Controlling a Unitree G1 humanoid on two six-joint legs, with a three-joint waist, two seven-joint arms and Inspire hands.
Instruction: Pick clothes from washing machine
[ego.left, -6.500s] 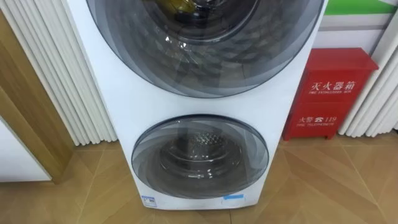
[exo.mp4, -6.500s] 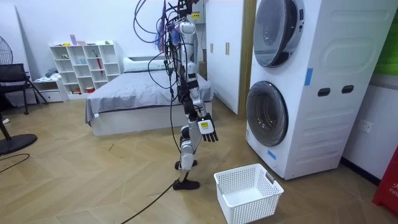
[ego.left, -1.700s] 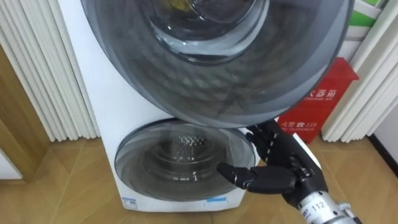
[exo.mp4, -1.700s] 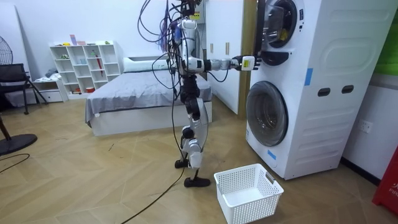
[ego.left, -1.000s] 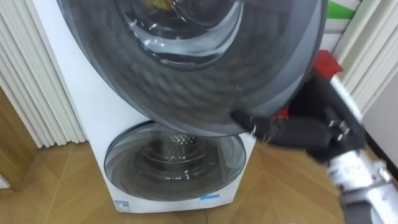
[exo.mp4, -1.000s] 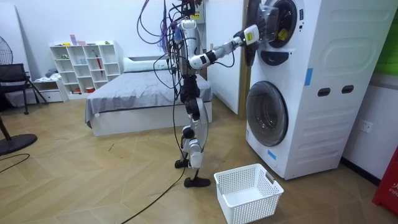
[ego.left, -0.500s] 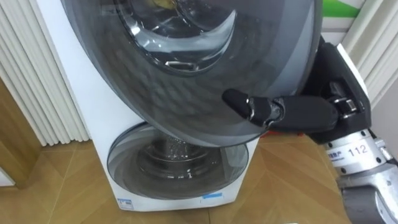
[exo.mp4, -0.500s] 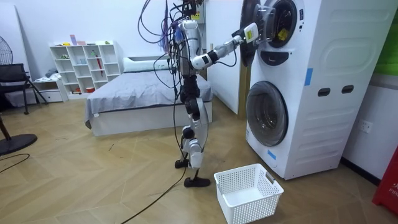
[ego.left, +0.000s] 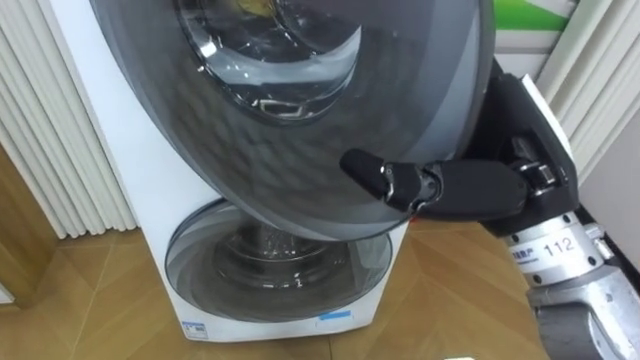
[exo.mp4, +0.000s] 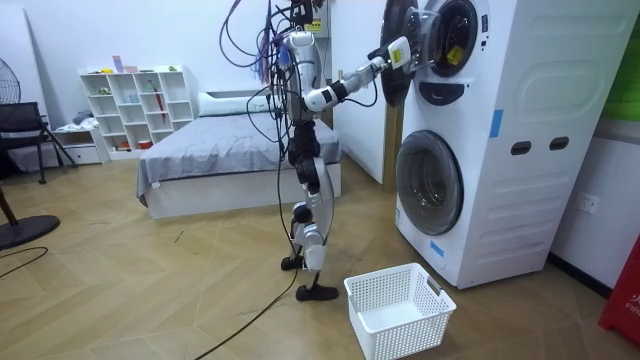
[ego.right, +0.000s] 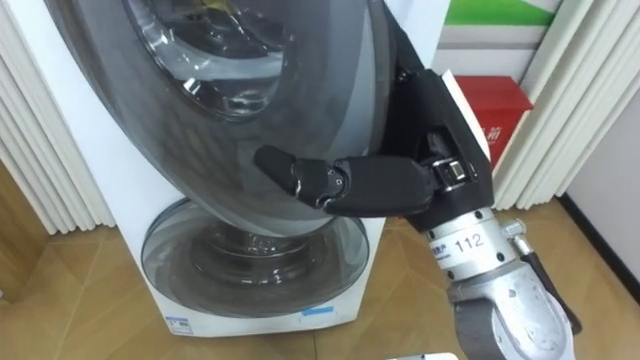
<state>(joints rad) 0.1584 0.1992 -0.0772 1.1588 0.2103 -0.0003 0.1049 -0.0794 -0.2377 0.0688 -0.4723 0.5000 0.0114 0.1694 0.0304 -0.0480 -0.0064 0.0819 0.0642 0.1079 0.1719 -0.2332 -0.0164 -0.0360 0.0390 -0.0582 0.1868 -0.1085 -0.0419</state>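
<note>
1. Black against the glass, the right hand (ego.left: 490, 188) is resting open against the rim of the upper door (ego.left: 300, 150). The thumb (ego.left: 372, 174) is lying across the smoky front pane while the rest of the hand is wrapping behind the edge, so it's hooked around that door.
2. The upper door is standing swung out from the washing machine (exo.mp4: 530, 110), angling toward the robot.
3. Behind it, inside the upper drum (exo.mp4: 447, 35), 1 yellow garment (exo.mp4: 452, 57) is lying low in the opening, well apart from the hand.
4. Below, the lower door (ego.left: 270, 280) is sitting closed, with a metal drum showing through its pane.
5. In the room view the robot is standing upright on the wooden floor (exo.mp4: 150, 290), facing the machine's 2 doors, with its right arm reaching up and forward to the top 1.
6. A white basket (exo.mp4: 398, 310) is sitting on the floor just beside its feet, in front of the lower door.
7. To the right of the machine in the eye views, a red cabinet (ego.right: 500, 105) is standing by the wall.
8. Behind the robot, a bed (exo.mp4: 220, 150) and a white shelf unit (exo.mp4: 135, 105) are standing at the far side of the room.
</note>
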